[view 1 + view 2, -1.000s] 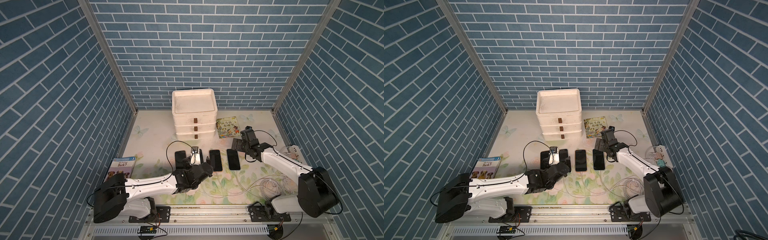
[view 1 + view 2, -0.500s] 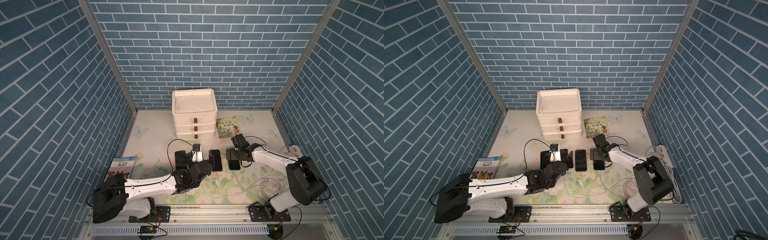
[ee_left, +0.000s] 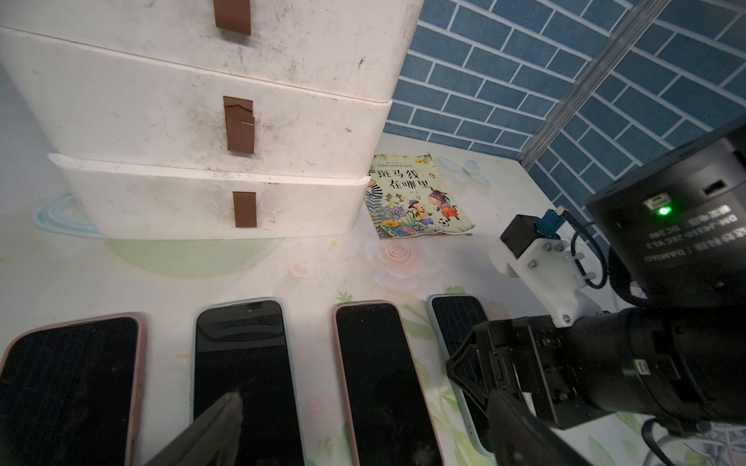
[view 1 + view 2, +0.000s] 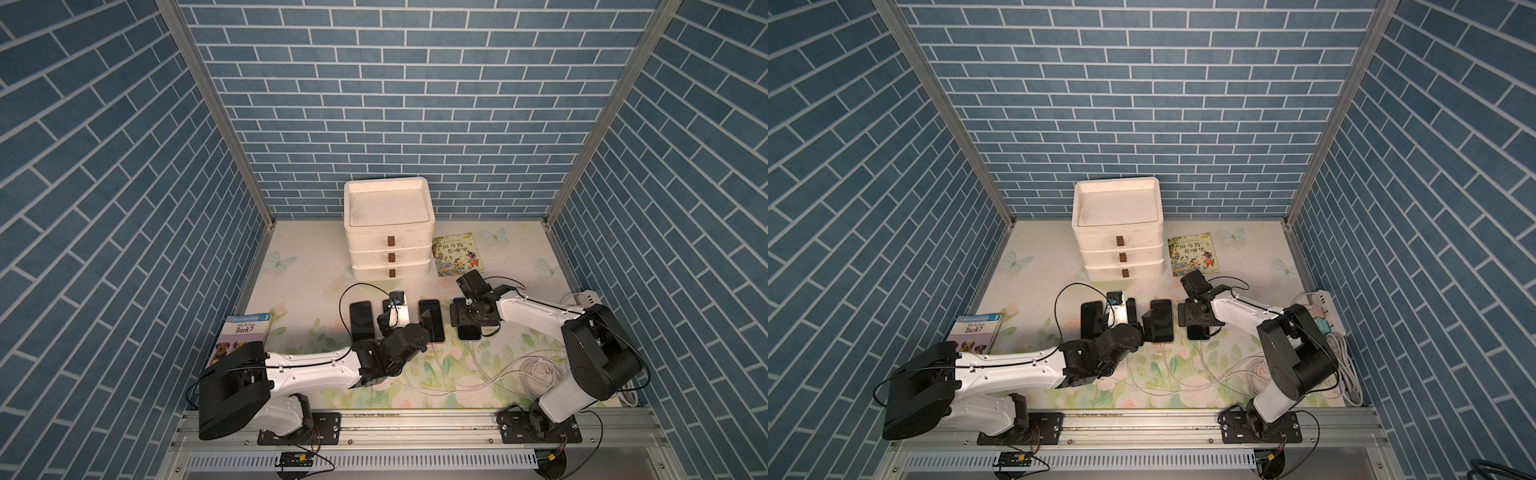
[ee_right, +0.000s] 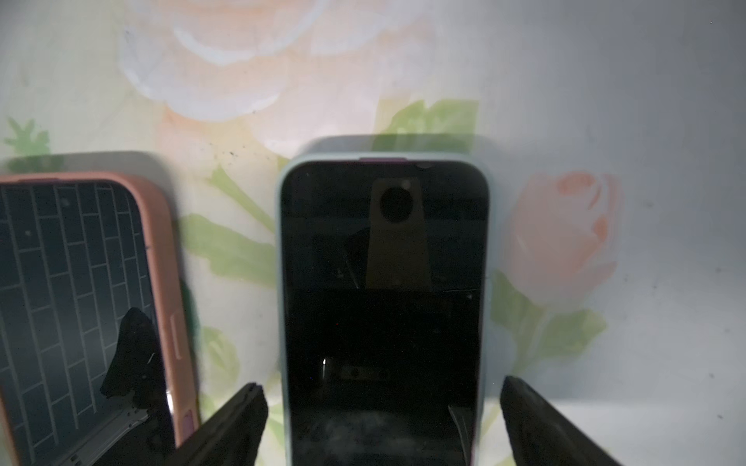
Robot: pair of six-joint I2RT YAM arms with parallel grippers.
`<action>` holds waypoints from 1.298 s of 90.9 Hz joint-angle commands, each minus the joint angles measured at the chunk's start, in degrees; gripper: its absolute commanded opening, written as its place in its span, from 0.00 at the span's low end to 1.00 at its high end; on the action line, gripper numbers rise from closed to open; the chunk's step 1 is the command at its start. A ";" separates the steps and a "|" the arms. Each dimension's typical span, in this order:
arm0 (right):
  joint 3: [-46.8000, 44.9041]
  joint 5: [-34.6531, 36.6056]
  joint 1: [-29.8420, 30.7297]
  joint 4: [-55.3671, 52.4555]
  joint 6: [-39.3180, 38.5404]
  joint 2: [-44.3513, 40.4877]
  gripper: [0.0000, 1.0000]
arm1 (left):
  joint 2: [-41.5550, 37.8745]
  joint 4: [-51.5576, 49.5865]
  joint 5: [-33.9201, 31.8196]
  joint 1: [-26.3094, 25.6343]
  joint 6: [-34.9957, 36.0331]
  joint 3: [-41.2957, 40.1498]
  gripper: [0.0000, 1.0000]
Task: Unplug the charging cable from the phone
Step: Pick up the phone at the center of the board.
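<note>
Straddling the mint-cased phone [image 5: 383, 302], the right end effector [image 5: 381, 399] hangs low with its jaws spread wide, one finger off each long edge and neither seen touching the case. This phone lies flat on the floral surface [image 5: 605, 101] as the rightmost of a row of four. The left end effector [image 3: 365, 407] is likewise open and empty, poised above the middle phones of the row.

The charging cable [image 4: 1208, 370] runs from the phone's near end toward the near right. The plug itself is in view clear of the right arm, but its seating cannot be confirmed.

Assessment: the step in hand appears to be securing the phone before extraction.

Recommendations:
- Close squarely on both long edges so the phone is not twisted or slid.
- Mind the finger nearest the pink-cased phone [image 5: 72, 282], which lies just to the left; clearance there is small.
- Keep the phone pressed flat.
- Take the plug by its body, not the cord.
- Draw it straight along the phone's long axis toward the near side, without levering.
</note>
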 commanded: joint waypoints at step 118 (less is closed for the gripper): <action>-7.52 0.69 0.32 8.53 0.33 -14.25 0.25 | 27.77 38.84 15.29 -9.76 2.63 -2.38 0.72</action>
